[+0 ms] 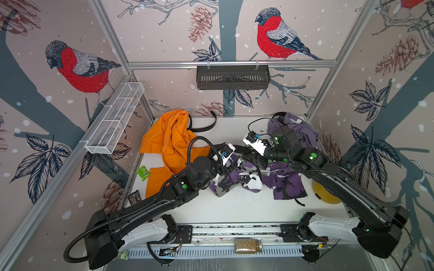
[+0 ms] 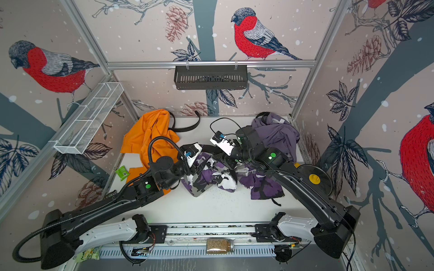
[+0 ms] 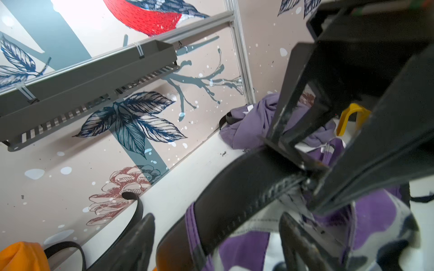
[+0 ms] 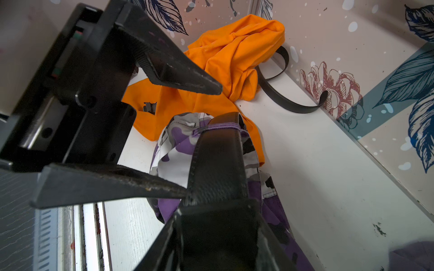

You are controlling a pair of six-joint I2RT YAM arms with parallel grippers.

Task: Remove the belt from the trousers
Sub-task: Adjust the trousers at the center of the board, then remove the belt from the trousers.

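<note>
The purple camouflage trousers (image 1: 237,179) (image 2: 209,176) lie crumpled mid-table. A black belt (image 3: 234,194) (image 4: 218,159) runs through a purple loop (image 4: 217,127) on their waistband. My right gripper (image 4: 216,234) is shut on the belt, just short of that loop; the left wrist view shows its tips (image 3: 305,174) pinching the strap. My left gripper (image 3: 218,244) is open. Its fingers (image 3: 136,246) straddle the belt and loop with gaps on both sides. In both top views the two grippers meet above the trousers' far edge, and the belt shows between them.
Orange trousers (image 1: 171,140) with another black belt (image 1: 204,127) lie at the back left. A lilac garment (image 1: 298,132) fills the back right corner. A green packet (image 1: 143,173), a dark sweet packet (image 1: 134,198) and a yellow disc (image 1: 325,196) lie near the table's sides.
</note>
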